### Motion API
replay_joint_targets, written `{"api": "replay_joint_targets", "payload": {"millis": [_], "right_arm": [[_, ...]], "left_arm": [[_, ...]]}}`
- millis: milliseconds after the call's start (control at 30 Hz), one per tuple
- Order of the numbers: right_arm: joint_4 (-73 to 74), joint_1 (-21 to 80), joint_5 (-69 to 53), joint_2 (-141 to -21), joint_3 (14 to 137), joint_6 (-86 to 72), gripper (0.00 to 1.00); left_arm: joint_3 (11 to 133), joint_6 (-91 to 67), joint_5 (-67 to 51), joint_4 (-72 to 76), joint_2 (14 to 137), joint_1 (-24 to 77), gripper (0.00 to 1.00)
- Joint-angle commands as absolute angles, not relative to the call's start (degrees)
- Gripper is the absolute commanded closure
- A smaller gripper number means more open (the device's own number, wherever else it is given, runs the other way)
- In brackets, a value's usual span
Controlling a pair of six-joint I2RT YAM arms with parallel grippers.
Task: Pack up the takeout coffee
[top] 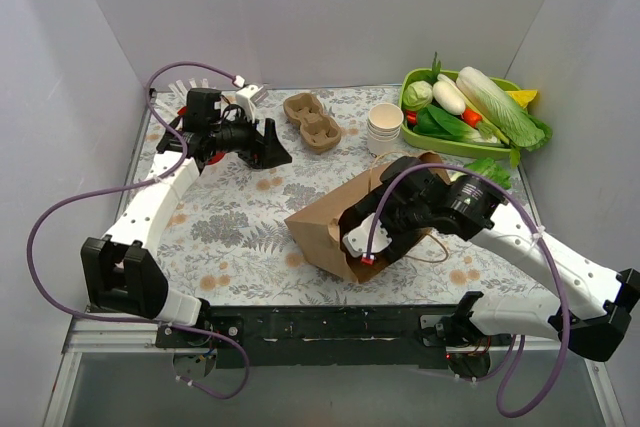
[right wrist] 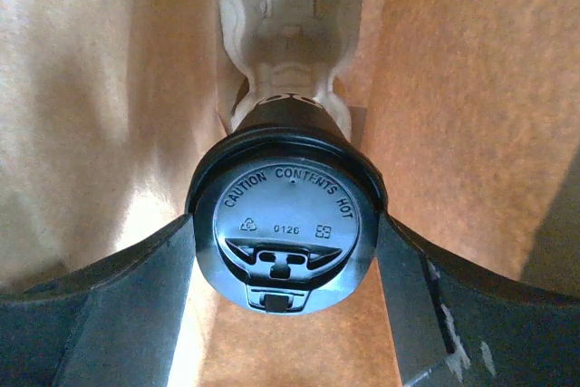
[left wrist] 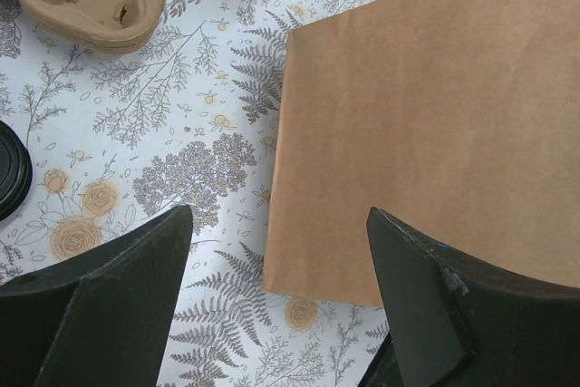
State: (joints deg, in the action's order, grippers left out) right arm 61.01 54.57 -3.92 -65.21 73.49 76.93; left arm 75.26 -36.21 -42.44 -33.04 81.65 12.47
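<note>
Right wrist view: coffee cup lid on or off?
On. The black lid is seated on the dark cup, hiding its mouth; the cup is held above a pulp carrier inside the brown bag.

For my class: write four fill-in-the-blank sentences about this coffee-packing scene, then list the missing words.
1. The right gripper reaches inside the brown paper ___.
2. The lid on the coffee cup is ___.
3. An empty pulp carrier lies beside the stack of white ___.
4. The left gripper is ___, holding nothing.
Missing words: bag; black; cups; open.
</note>
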Motion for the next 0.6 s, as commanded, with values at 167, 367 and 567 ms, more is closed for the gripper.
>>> {"api": "replay_joint_targets", "payload": {"millis": [167,367,567], "right_arm": [[56.87,51.77,-0.35,-66.71,70.75,77.34,0.99],[54.76,45.8,-3.15,-68.99,71.02,81.82,0.99],[52.91,41.58,-9.22,-70.14,70.49,87.18,0.99]], "left_arm": [[78.04,-34.89,-46.84,-33.49,84.02,12.04,0.22],[77.7,-34.8,-49.13,-32.96,84.81,12.04,0.22],[76.82,-34.19,-50.1,-32.96,85.34,12.04,0.23]]}}
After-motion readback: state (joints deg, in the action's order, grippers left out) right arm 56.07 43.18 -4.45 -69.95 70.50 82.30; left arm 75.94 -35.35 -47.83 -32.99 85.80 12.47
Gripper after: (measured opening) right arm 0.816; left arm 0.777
